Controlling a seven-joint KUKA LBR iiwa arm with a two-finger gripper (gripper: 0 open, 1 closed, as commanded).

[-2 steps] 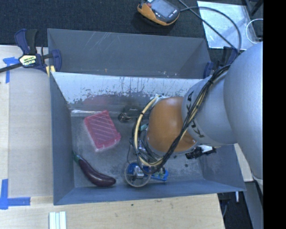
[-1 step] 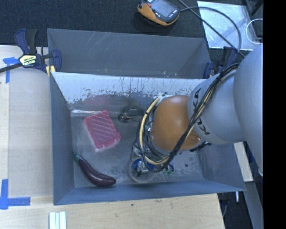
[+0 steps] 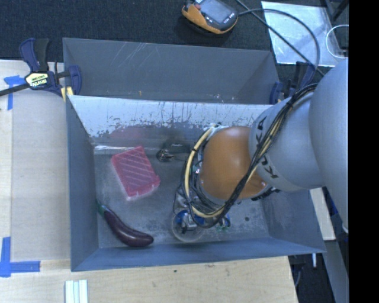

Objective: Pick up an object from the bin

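Looks like a robotics lab or test cell, not a home or a shop. Built around a grey sheet-metal bin with sloped walls point(image 3: 80, 177), scuffed and scratched along its back wall. Reaching in from the right: a thick silver-grey industrial robot arm point(image 3: 308, 142) with black lettering on its casing, a rounded orange wrist cover point(image 3: 228, 160) and loops of black and yellow cable point(image 3: 194, 171). Inside, mismatched small things: a flat pink ribbed block point(image 3: 136, 171), a dark purple toy aubergine point(image 3: 127, 231). Beyond the bin, an orange-and-black handheld device with a screen point(image 3: 210, 15) on its cord, and a flat silvery panel.
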